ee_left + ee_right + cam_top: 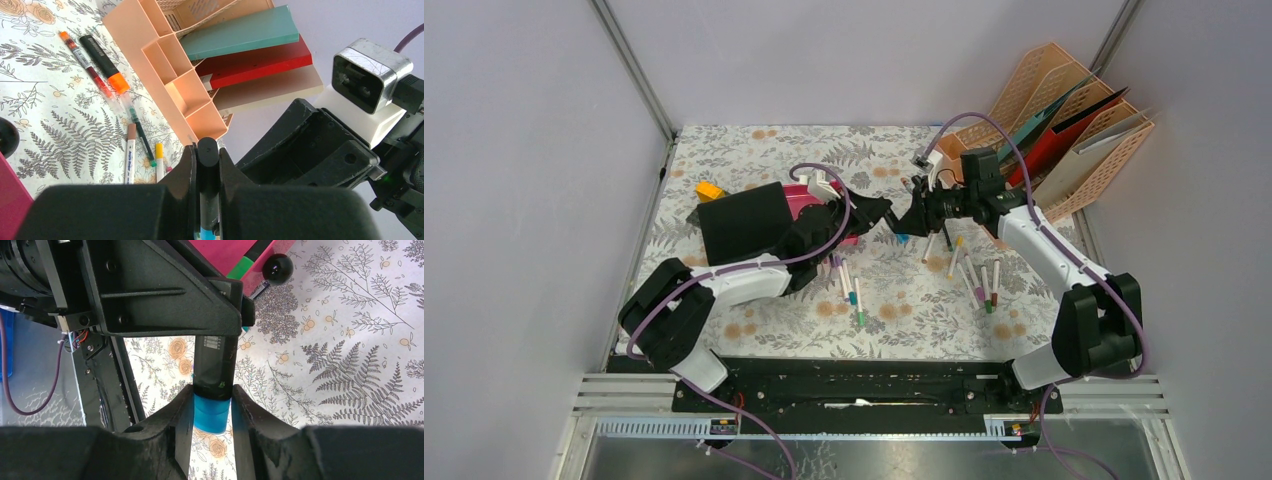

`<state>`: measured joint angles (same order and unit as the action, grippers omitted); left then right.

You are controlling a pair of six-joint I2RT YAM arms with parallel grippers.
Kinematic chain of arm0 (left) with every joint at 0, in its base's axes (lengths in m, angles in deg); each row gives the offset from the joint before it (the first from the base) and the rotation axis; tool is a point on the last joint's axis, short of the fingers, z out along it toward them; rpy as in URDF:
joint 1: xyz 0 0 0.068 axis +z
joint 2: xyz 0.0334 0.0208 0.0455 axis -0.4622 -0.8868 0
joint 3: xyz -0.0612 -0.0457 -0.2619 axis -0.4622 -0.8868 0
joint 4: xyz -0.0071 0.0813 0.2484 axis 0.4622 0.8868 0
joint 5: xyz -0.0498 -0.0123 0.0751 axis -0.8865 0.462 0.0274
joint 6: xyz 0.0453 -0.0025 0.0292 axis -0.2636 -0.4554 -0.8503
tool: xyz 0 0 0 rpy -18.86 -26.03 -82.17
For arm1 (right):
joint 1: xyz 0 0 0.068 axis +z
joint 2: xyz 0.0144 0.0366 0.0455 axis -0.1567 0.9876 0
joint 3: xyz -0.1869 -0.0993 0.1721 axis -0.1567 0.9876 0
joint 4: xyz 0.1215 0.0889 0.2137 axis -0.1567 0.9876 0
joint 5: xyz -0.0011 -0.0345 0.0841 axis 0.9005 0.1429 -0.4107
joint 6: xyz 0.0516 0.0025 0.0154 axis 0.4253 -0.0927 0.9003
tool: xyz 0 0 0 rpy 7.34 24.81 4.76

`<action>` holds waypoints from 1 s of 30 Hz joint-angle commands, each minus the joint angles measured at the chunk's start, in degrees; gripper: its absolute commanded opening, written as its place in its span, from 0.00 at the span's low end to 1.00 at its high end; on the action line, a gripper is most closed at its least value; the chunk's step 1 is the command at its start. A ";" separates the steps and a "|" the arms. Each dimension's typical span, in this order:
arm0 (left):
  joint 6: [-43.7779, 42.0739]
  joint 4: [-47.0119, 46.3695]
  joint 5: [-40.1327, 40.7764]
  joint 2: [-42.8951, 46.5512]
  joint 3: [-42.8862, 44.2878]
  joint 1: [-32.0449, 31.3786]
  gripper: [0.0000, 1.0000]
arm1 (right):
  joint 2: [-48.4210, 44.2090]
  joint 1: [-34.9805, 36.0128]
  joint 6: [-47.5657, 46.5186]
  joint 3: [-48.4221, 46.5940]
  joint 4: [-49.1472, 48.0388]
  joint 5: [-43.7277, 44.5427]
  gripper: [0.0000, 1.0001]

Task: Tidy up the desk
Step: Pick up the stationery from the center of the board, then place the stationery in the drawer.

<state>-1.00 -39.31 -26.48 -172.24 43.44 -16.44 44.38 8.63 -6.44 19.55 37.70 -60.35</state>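
Observation:
Both grippers meet above the middle of the fern-print desk (894, 310). My left gripper (886, 215) is shut on the black barrel of a marker (208, 150). My right gripper (914, 220) faces it and is opening around the same marker's blue cap (211, 412). The marker's black barrel (215, 365) runs from the right fingers into the left gripper's jaws. The marker is held off the cloth between the two grippers. In the left wrist view the fingers (187, 165) press on both sides of the barrel.
A peach file organizer (1074, 130) with teal, red and cream folders stands at the back right. Loose markers lie at the centre (852, 285) and the right (979, 280). A black notebook (742, 222) overlaps a pink tray (804, 195) on the left. A yellow item (709, 189) lies behind them.

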 commanded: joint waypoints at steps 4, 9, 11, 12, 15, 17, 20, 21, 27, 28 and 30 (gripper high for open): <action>-2.43 -2.34 1.31 4.63 -1.29 -0.25 0.00 | -3.72 -0.01 -1.26 0.55 -1.60 -3.51 0.74; -8.06 2.26 4.31 9.81 -3.25 0.08 0.00 | -4.84 0.02 -2.18 1.04 -1.60 -3.80 0.99; -10.44 5.40 6.17 12.11 -3.60 0.32 0.00 | -5.24 0.01 -2.58 1.09 -1.59 -3.67 1.00; -11.35 7.53 7.16 13.27 -3.52 0.61 0.00 | -5.41 0.02 -2.76 1.18 -1.60 -3.61 1.00; -14.06 13.45 9.77 16.45 -2.67 1.76 0.00 | -5.70 -0.06 -3.24 1.31 -1.49 -3.22 1.00; -15.65 17.59 11.03 17.55 -1.57 3.03 0.00 | -5.71 -0.07 -3.51 1.40 -1.51 -3.08 1.00; -17.39 23.63 13.12 18.46 0.96 4.66 0.00 | -5.63 -0.12 -3.90 1.40 -1.26 -3.00 1.00; -17.81 25.11 13.88 18.51 1.62 4.98 0.00 | -5.60 -0.08 -4.11 1.32 -1.05 -2.92 1.00; -20.70 33.88 19.10 16.85 7.34 6.38 0.00 | -5.62 -0.07 -4.64 1.24 -0.67 -2.86 1.00; -21.15 34.76 19.80 16.32 8.28 6.42 0.00 | -5.61 -0.12 -4.72 1.19 -0.63 -2.89 1.00; -21.82 36.50 20.82 14.74 9.96 6.58 0.00 | -5.62 -0.16 -4.92 1.12 -0.54 -2.90 1.00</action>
<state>-19.56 -7.16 -10.20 -155.65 48.23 -10.28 40.56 8.57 -9.96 20.97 37.59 -62.34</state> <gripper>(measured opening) 0.115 0.994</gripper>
